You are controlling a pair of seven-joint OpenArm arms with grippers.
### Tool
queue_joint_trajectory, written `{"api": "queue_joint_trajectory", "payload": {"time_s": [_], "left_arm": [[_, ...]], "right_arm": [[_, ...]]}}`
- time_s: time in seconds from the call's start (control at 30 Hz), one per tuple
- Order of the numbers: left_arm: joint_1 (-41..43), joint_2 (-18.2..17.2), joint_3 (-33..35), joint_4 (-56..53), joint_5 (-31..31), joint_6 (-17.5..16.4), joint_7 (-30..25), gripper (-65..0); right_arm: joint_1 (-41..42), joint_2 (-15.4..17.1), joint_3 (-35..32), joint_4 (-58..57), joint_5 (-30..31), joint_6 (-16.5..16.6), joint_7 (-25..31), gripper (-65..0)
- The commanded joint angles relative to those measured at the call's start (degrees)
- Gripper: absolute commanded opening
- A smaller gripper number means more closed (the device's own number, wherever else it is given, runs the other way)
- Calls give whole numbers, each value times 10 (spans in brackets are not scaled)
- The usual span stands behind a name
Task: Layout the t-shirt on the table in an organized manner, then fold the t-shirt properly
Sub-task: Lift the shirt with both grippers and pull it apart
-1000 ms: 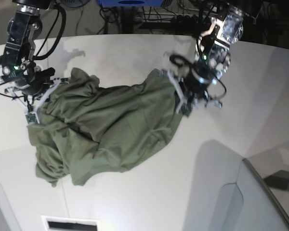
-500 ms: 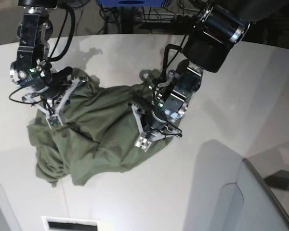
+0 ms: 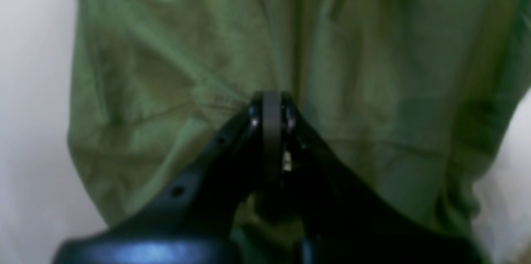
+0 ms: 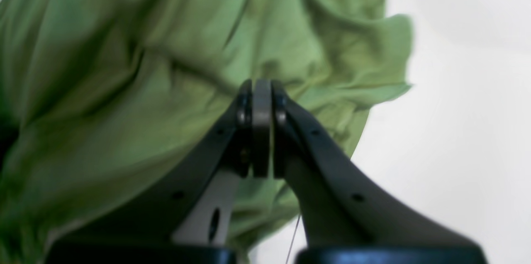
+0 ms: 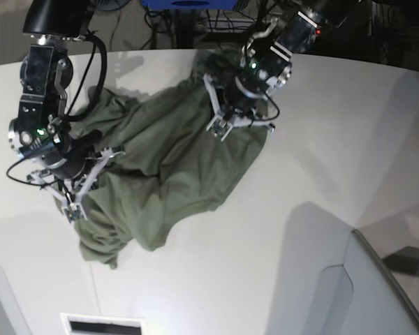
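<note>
The t-shirt [image 5: 169, 164] was nowhere near laid out. In the base view it lay as a rumpled olive mass on the white table [image 5: 335, 153], stretched slantwise between the two arms, bunched and doubled over itself toward the near-left end, with no sleeve, hem or neckline lying flat or clearly readable. Spreading it flat looked like the step in hand; the whole of the folding was yet to be done.

The left gripper [image 5: 220, 128], on the right of the base view near the far edge of the table, had its jaws closed. In the left wrist view the left gripper's [image 3: 271, 108] tips met tightly and creases in the shirt [image 3: 373, 69] ran in toward them, which suggested they were pressing on the fabric and dragging it, though the blur made the cloth under them hard to make out. The cloth filled most of that view beyond the tips.

The right gripper [image 5: 75, 202], on the left of the base view, was likewise closed, sitting at the left margin of the bunched heap. In the right wrist view the right gripper's [image 4: 261, 102] tips were pressed together above the shirt [image 4: 124, 69], holding nothing, with fabric spreading left and above and bare table [image 4: 456, 110] to the right.
</note>
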Motion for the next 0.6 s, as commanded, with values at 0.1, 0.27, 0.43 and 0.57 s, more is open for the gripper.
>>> {"api": "queue_joint_trajectory", "payload": {"time_s": [0.1, 0.27, 0.43, 0.57], "left_arm": [[4, 0, -75, 67, -1, 1, 0, -650], [-38, 0, -133, 59, -2, 1, 1, -650], [-90, 21, -164, -24, -6, 1, 1, -650], [-105, 58, -212, -65, -7, 0, 1, -635]], "right_arm": [[1, -3, -22, 9, 4, -1, 9, -648], [-3, -3, -81, 9, 3, -1, 11, -648], [-3, -5, -100, 9, 3, -1, 11, -648], [-8, -3, -100, 9, 3, -1, 9, -648]]}}
